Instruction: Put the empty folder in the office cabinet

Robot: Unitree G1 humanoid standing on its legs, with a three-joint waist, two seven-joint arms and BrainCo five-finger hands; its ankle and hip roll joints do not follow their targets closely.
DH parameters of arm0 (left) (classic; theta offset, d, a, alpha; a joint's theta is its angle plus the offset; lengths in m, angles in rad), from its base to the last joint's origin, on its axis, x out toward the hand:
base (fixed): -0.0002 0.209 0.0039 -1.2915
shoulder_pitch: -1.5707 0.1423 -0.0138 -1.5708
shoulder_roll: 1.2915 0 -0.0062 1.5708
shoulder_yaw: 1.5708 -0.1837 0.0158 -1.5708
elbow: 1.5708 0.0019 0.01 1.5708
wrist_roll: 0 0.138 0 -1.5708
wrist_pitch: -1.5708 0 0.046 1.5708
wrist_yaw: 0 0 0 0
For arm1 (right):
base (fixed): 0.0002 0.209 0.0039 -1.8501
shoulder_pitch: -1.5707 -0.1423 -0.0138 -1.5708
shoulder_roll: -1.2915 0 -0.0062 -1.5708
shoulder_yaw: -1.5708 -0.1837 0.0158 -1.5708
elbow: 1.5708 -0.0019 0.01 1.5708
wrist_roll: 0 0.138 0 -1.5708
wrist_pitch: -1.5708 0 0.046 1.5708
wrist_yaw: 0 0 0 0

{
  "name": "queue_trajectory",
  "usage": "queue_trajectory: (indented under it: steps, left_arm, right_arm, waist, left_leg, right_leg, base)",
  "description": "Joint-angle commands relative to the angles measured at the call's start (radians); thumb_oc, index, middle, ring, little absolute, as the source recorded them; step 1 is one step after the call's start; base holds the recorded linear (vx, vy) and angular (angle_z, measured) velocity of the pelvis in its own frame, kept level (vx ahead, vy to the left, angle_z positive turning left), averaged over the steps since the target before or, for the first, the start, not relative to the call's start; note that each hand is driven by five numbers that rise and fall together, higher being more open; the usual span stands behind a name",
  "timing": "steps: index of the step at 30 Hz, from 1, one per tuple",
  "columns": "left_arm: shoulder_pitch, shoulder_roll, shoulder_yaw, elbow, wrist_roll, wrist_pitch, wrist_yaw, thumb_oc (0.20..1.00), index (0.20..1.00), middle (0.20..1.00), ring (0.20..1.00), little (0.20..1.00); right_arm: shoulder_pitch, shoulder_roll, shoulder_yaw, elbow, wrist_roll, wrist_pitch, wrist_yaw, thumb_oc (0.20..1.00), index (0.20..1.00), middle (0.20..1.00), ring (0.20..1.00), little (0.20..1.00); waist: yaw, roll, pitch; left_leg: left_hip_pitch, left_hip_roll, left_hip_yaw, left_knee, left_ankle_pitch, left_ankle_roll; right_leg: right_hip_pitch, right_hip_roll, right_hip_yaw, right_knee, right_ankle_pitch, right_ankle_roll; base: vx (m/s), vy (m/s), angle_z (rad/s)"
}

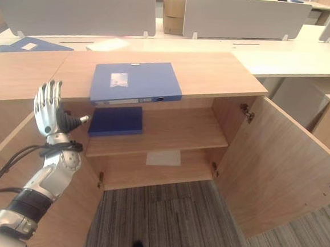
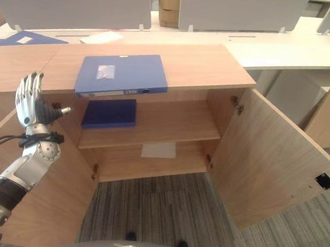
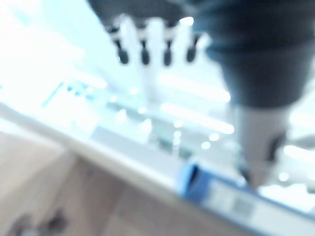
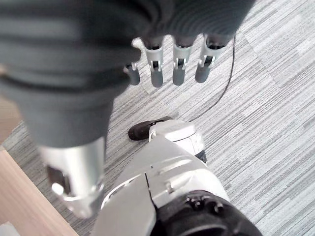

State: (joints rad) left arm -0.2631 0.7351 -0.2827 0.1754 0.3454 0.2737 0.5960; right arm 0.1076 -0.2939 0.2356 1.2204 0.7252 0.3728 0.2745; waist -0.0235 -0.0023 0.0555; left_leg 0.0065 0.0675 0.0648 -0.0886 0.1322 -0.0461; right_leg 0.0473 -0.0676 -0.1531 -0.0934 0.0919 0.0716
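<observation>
Blue folder (image 1: 136, 82), flat and rectangular, lies on the wooden cabinet (image 1: 215, 70) top at upper centre, its spine overhanging the front edge. A darker blue folder (image 1: 116, 121) rests on the upper shelf (image 1: 179, 130) below. Left robot hand (image 1: 47, 107) stands raised at frame left, fingers straight and spread. Right robot hand (image 4: 167, 64) hangs relaxed over striped grey carpet (image 4: 275, 123).
</observation>
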Motion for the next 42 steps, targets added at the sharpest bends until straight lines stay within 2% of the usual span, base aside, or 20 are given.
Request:
queue_trajectory:
  steps: [1,4,8,11,17,23,28,34,42]
  left_arm:
    - [-0.085,0.046,-0.025,0.012,0.199,-0.009,-0.023,1.0,1.0,1.0,1.0,1.0]
    - [-0.111,0.064,-0.047,0.005,0.254,-0.016,-0.048,1.0,1.0,1.0,1.0,1.0]
    - [-0.178,0.096,-0.153,0.023,0.353,-0.047,-0.131,1.0,1.0,1.0,1.0,1.0]
    - [-0.205,0.097,-0.229,0.078,0.352,-0.042,-0.134,1.0,1.0,1.0,1.0,1.0]
    - [-0.241,0.082,-0.313,0.184,0.353,-0.018,-0.098,1.0,1.0,1.0,1.0,1.0]
    - [-0.265,0.067,-0.312,0.279,0.343,-0.004,-0.042,1.0,1.0,1.0,1.0,1.0]
    - [-0.287,0.057,-0.267,0.363,0.31,0.009,0.009,1.0,1.0,1.0,1.0,1.0]
    - [-0.31,0.062,-0.238,0.439,0.305,-0.005,-0.005,1.0,1.0,1.0,1.0,1.0]
    - [-0.358,0.087,-0.261,0.523,0.287,-0.011,-0.074,1.0,1.0,1.0,1.0,1.0]
  right_arm:
    - [-0.044,-0.02,0.03,0.003,-0.026,-0.001,0.012,1.0,1.0,1.0,1.0,1.0]
    - [-0.039,-0.017,0.028,0.003,-0.031,-0.001,0.011,1.0,1.0,1.0,1.0,1.0]
    - [-0.028,-0.023,0.012,0.007,-0.059,0.009,0.016,1.0,1.0,1.0,1.0,1.0]
    - [-0.027,-0.026,0.009,0.012,-0.069,0.011,0.018,1.0,1.0,1.0,1.0,1.0]
    - [-0.019,-0.038,-0.003,0.016,-0.096,0.018,0.027,1.0,1.0,1.0,1.0,1.0]
    - [-0.011,-0.049,-0.013,0.016,-0.113,0.026,0.033,1.0,1.0,1.0,1.0,1.0]
    - [0.004,-0.057,-0.021,0.013,-0.121,0.027,0.04,1.0,1.0,1.0,1.0,1.0]
    - [0.013,-0.062,-0.025,0.004,-0.124,0.027,0.045,1.0,1.0,1.0,1.0,1.0]
    - [0.023,-0.086,-0.023,-0.053,-0.056,0.033,0.031,1.0,1.0,1.0,1.0,1.0]
  waist:
    - [-0.019,-0.01,0.018]
    - [-0.027,-0.009,0.012]
    - [-0.055,-0.003,-0.003]
    - [-0.072,0.003,-0.01]
    - [-0.103,0.009,-0.018]
    - [-0.121,0.008,-0.022]
    - [-0.133,0.004,-0.025]
    - [-0.143,0.001,-0.029]
    - [-0.167,0.002,-0.02]
  left_leg:
    - [0.023,-0.024,0.023,0.001,-0.167,-0.002]
    - [0.025,-0.022,0.026,0.001,-0.169,-0.003]
    - [0.037,-0.019,0.044,0.001,-0.178,-0.002]
    - [0.044,-0.018,0.059,0.001,-0.183,0.0]
    - [0.05,-0.016,0.086,0.001,-0.186,0.0]
    - [0.053,-0.014,0.106,0.001,-0.187,0.0]
    - [0.053,-0.011,0.122,0.001,-0.186,-0.001]
    - [0.051,-0.008,0.134,0.001,-0.183,-0.003]
    - [0.043,-0.006,0.148,0.001,-0.177,-0.004]
  right_leg:
    - [0.028,0.003,0.012,0.006,-0.105,0.039]
    - [0.027,0.002,0.015,0.006,-0.104,0.042]
    - [0.027,0.001,0.032,0.006,-0.101,0.05]
    - [0.026,0.002,0.043,0.006,-0.099,0.054]
    - [0.02,0.002,0.064,0.006,-0.094,0.063]
    - [0.013,0.003,0.078,0.006,-0.089,0.066]
    - [0.006,0.005,0.088,0.006,-0.085,0.067]
    - [-0.001,0.008,0.096,0.006,-0.079,0.068]
    - [-0.011,0.013,0.112,0.006,-0.075,0.067]
  base:
    - [0.0,-0.005,-0.04]
    - [0.0,0.0,0.0]
    - [0.01,0.014,-0.05]
    - [0.02,0.024,-0.09]
    - [0.01,0.026,-0.12]
    - [0.01,0.016,-0.09]
    - [0.01,0.006,-0.05]
    - [0.02,0.005,-0.1]
    - [0.01,0.013,0.0]
